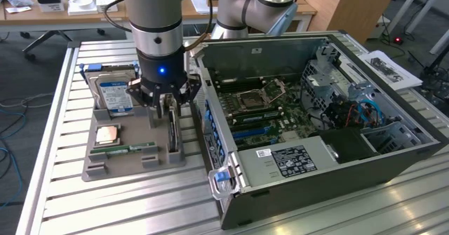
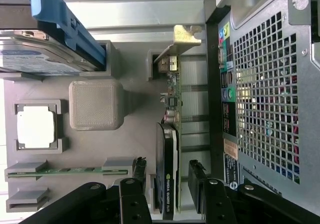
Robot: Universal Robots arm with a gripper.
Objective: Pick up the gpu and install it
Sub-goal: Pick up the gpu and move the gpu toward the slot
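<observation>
The gpu stands on its edge in a slot of the grey parts tray, beside the open computer case. In the wrist view the gpu shows a dark cooler, a green board edge and a silver end bracket. My gripper is lowered over the card's near half. It is open, with one finger on the tray side and the other on the case side. The gripper straddles the card with small gaps on both sides. The motherboard lies exposed inside the case.
On the tray sit a silver hard drive with a blue label, a processor and a green memory stick. The case's perforated rear panel stands close beside the gpu. A slatted metal table carries everything.
</observation>
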